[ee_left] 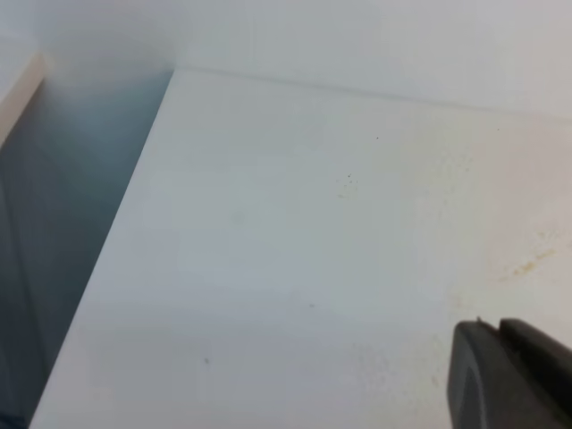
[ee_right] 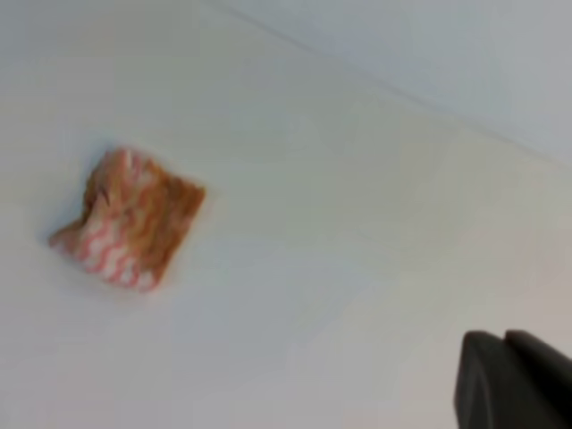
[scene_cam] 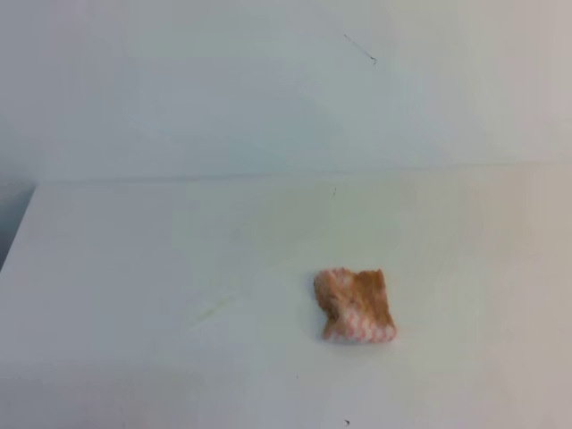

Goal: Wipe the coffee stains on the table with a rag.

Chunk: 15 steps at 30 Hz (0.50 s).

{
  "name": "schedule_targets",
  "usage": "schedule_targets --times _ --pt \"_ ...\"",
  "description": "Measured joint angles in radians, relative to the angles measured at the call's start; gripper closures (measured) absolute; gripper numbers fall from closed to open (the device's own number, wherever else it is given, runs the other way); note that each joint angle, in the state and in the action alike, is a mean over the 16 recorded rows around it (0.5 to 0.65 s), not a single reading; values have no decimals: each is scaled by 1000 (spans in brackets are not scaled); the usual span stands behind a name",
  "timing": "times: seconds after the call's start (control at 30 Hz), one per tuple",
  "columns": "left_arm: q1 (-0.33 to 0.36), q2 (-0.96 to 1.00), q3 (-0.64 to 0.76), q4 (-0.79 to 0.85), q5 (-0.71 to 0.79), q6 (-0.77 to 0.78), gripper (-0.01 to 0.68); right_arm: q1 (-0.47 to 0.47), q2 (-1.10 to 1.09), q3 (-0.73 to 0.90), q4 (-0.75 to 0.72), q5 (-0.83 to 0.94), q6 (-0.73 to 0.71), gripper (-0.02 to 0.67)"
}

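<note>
Starting on the left side, the left gripper [ee_left: 509, 375] shows only one dark corner over the bare white table [ee_left: 295, 250], so I cannot tell if its jaws are apart or together; near it are only faint yellowish traces [ee_left: 523, 264]. The rag [scene_cam: 356, 307], heavily brown-tinged and crumpled, lies loose, right of centre. From the right gripper [ee_right: 514, 380], whose state I also cannot tell, the rag [ee_right: 130, 219] lies well apart, up and to the left. I judge the right arm nearer.
</note>
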Motion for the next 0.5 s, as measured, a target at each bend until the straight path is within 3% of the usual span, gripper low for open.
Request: schedule_targets --times 0.27,0.5 --pt "0 0 0 0 0 0 674 0 -390 378 29 -58 27 650" --pt "0 0 0 0 0 0 674 0 -633 545 102 -81 28 651"
